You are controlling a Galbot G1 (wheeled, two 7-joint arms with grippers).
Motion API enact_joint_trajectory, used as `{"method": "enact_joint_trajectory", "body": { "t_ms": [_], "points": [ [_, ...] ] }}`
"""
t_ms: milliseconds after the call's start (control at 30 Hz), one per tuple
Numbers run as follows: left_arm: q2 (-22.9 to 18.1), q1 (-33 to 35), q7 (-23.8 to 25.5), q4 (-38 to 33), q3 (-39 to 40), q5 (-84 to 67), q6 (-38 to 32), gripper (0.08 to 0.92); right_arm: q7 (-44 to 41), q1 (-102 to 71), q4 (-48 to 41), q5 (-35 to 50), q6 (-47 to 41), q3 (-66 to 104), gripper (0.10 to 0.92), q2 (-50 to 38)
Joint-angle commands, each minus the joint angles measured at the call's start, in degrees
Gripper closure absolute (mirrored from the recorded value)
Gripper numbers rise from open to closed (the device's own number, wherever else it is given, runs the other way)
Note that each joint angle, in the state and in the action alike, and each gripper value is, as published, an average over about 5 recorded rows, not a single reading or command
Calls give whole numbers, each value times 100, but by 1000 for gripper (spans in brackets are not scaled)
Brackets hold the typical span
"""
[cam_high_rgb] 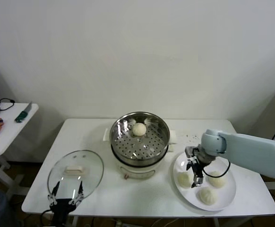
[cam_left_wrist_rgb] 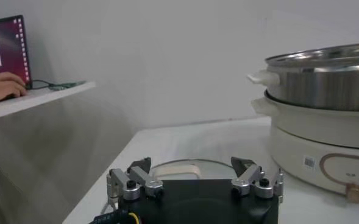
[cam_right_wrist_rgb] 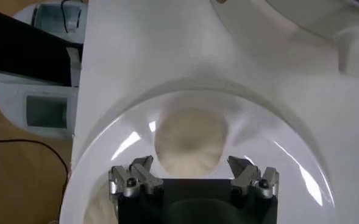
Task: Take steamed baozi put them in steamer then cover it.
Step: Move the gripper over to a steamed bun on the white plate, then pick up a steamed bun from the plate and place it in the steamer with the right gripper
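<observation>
The steamer (cam_high_rgb: 139, 137) is polished stainless steel, mirror-bright on its wall, with a perforated metal tray inside and a smooth, glossy white plastic base. The cover (cam_high_rgb: 75, 173) is clear glass with a thin metal rim and a cream plastic handle. The baozi (cam_high_rgb: 139, 128) look matt and smooth-skinned. The plate (cam_high_rgb: 225, 192) is glossy white, catching highlights. The tabletop (cam_high_rgb: 90, 135) is a smooth, matt white.

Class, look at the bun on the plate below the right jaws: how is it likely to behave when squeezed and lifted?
The bun looks smooth and rounded, so it may slip or roll on the glossy plate if nudged off-centre. It is probably soft dough that dents under a hard squeeze. The right gripper stands open above it.
</observation>
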Motion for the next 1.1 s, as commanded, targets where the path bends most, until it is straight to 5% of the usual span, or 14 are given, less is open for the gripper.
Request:
{"method": "enact_joint_trajectory", "body": {
  "t_ms": [33,700,1100],
  "points": [
    [5,-35,3,64,1,-133,7,177,26,-271,-235,-66,28,159,203,231],
    [4,-79,1,80,63,-122,30,177,-22,197,-127,138,165,-34,322,99],
    [44,-175,-3,10,244,-107,92,177,-324,3338,-12,1371,597,-1773,327,136]
  ]
}}
